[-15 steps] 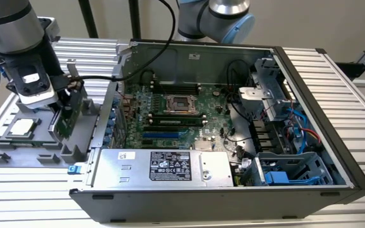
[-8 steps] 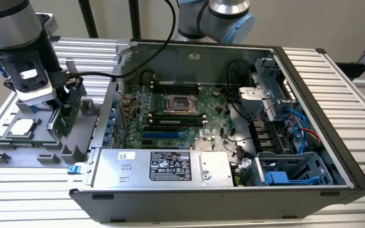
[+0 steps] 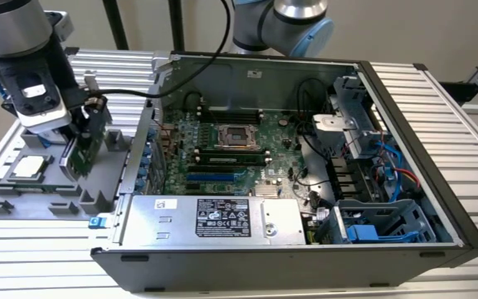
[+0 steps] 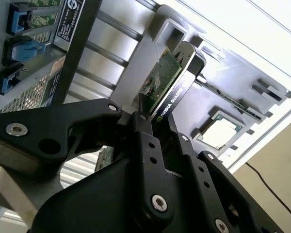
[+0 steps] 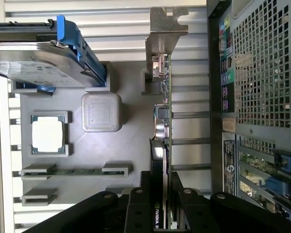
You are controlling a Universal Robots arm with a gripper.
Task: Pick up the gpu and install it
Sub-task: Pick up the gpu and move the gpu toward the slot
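Note:
The gpu (image 3: 84,148) is a thin green card that stands on edge over the grey parts tray (image 3: 44,202), at the exterior view's left, beside the open computer case (image 3: 305,256). My gripper (image 3: 79,121) is shut on its upper edge. In the second wrist view the black fingers (image 4: 146,141) clamp the card (image 4: 169,80), which shows a green face and a black face. In the first wrist view the card (image 5: 164,114) is seen edge-on with its metal bracket (image 5: 168,34) at the far end, and my gripper (image 5: 160,206) grips it. I cannot tell whether the card's lower edge still touches its tray slot.
The motherboard (image 3: 222,156) lies inside the case with blue slots near the power supply (image 3: 214,218). The tray also holds a processor (image 5: 47,136), a memory stick (image 5: 77,171) and a silver hard drive in a blue frame (image 5: 39,63). The case's rear wall (image 5: 262,97) stands close beside the card.

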